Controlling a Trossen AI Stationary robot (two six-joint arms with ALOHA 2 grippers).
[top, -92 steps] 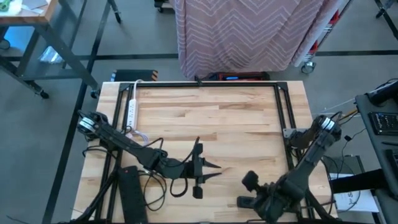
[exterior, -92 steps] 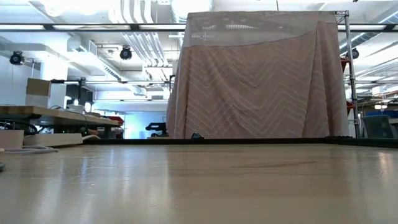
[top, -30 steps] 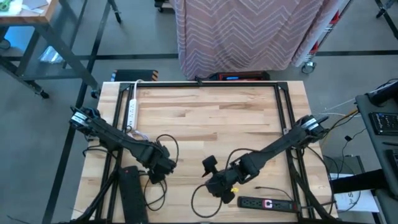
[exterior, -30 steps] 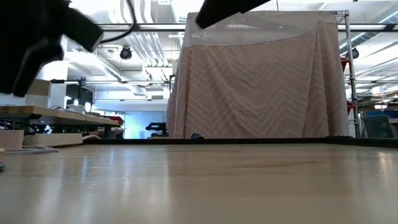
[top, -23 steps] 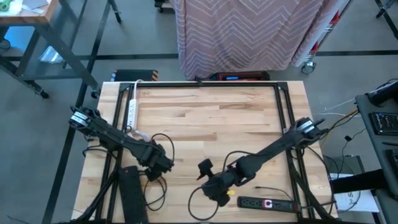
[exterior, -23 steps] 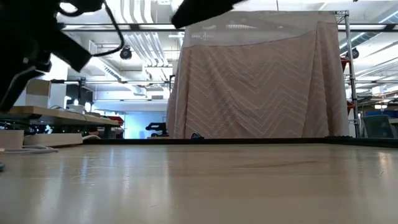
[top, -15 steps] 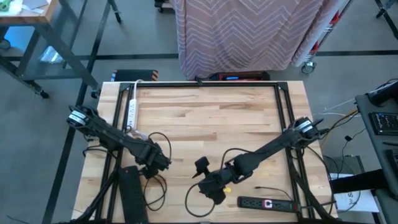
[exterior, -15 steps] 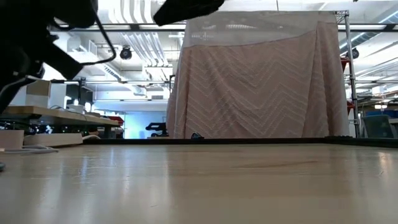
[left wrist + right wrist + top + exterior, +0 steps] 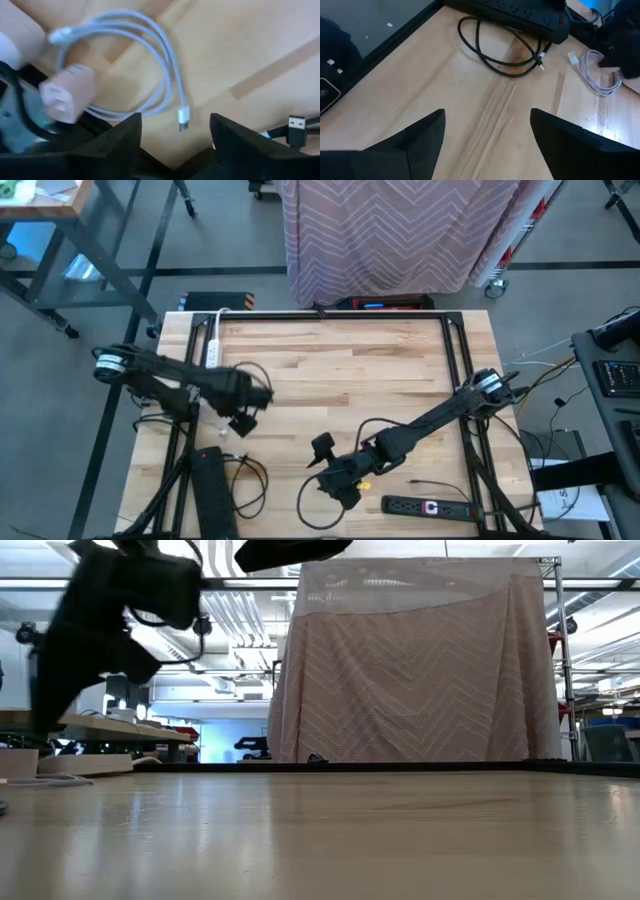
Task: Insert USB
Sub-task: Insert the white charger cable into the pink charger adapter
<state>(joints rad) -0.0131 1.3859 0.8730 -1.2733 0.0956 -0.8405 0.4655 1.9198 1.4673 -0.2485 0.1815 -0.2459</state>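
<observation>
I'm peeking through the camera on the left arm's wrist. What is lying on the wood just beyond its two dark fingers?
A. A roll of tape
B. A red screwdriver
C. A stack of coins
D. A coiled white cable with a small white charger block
D. The left wrist view shows a looped white cable beside a white charger block on the wooden table, with the left gripper open above them.

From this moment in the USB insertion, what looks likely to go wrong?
1. The left gripper hangs open over the white cable, whose plug lies loose on the table; a grasp might catch the coil instead.
2. The black cable loops close by and might snag.
</observation>
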